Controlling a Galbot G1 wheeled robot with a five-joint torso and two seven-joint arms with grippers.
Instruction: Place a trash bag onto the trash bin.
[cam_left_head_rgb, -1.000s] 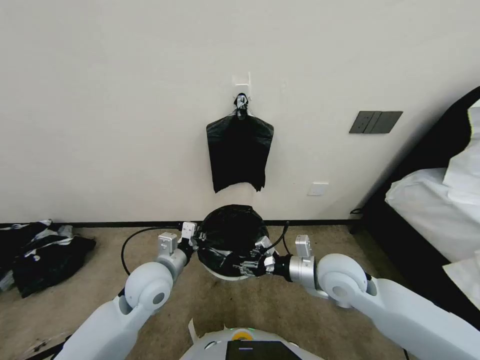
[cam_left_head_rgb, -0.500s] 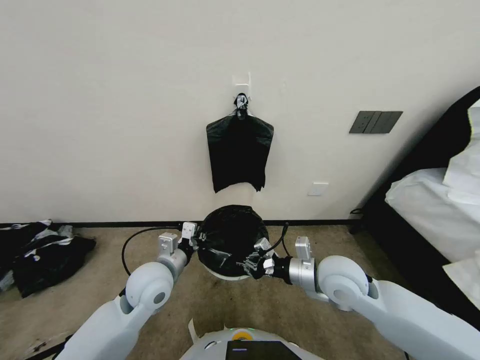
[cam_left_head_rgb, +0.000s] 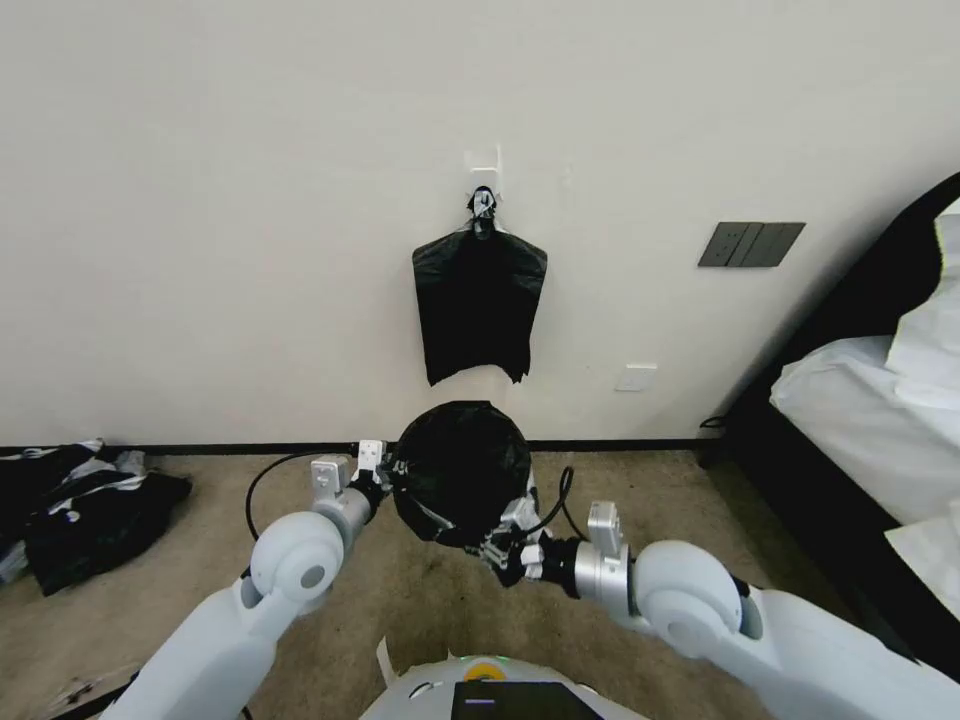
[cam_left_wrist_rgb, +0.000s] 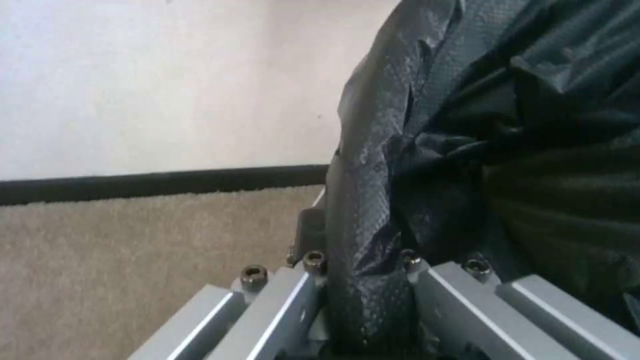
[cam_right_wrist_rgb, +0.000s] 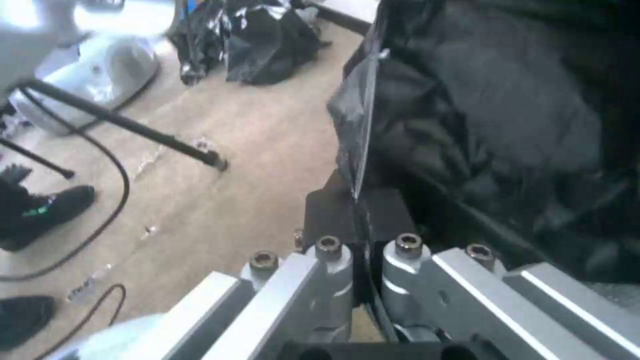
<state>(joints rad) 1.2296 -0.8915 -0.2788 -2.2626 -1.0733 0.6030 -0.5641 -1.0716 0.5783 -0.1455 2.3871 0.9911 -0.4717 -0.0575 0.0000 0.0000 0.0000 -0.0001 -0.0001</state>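
The trash bag is a glossy black film ballooning over the carpet near the wall, stretched between both grippers. My left gripper is shut on its left edge; in the left wrist view a fold of the bag is pinched between the fingers. My right gripper is shut on the near right edge; in the right wrist view a thin sheet of the bag runs between the fingers. The trash bin is hidden under the bag.
A flat bundle of black bags hangs from a wall hook right above. A heap of crumpled black plastic lies on the carpet at far left. A bed stands at right. A black cable loops behind my left arm.
The bag is now held between the grippers. The bin's white rim, seen below the bag before, is now covered. My right gripper drew back towards me.
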